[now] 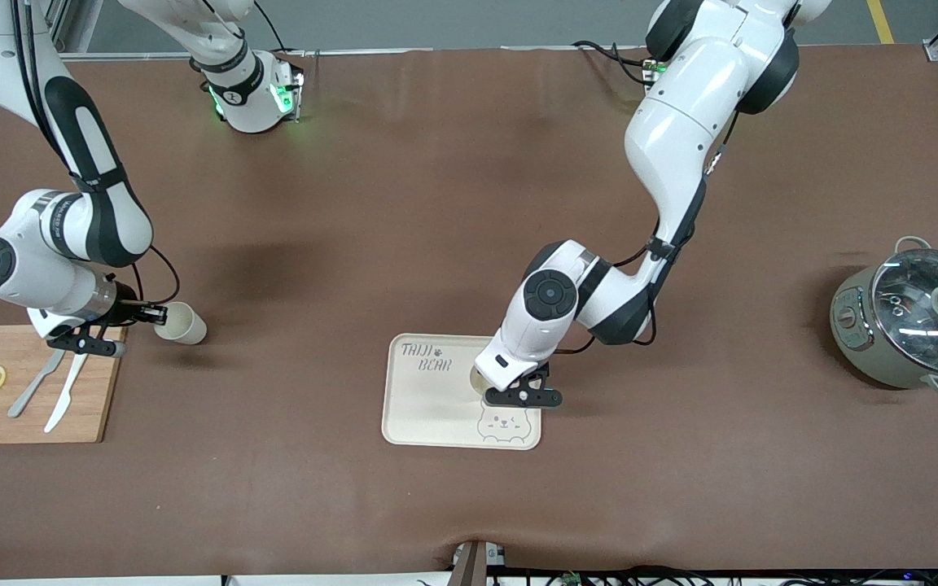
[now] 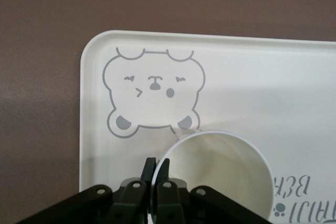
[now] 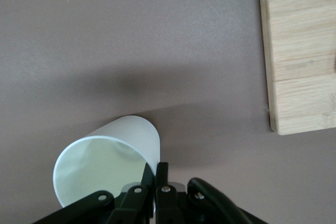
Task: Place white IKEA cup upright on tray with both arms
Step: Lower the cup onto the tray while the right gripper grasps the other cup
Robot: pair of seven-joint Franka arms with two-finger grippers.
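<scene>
Two white cups in play.

Left gripper (image 1: pixel 523 396) sits low over the tray (image 1: pixel 424 407), toward the front edge of the counter (image 1: pixel 469 244), about midway along it. Its jaws are pinched together on the rim of one cup (image 2: pixel 220 174), one finger inside the wall, one outside. The left wrist view looks straight down into this cup; it appears upright, mouth up, beside the bear drawing (image 2: pixel 153 93). Whether its base touches the tray yet, I cannot tell.

Right gripper (image 1: pixel 153 313) is at the right arm's end of the counter, just beside the cutting board (image 1: pixel 29 382). Its jaws are clamped on the rim of a second cup (image 1: pixel 181 323), which lies tilted on its side, mouth toward the gripper, on or just off the counter.

Risks, as I judge them:
- A rim pinch is a thin hold. If the left jaws let go before the base is flat on the tray, the cup may tip or rock over.
- Pulling away sideways could drag the upright cup toward the tray's edge.
- The tilted cup hangs from one wall; swinging it upright could let it rotate or slip in the grip.
- Two knives on the board lie close to the right gripper; a low sweep could knock them.
</scene>
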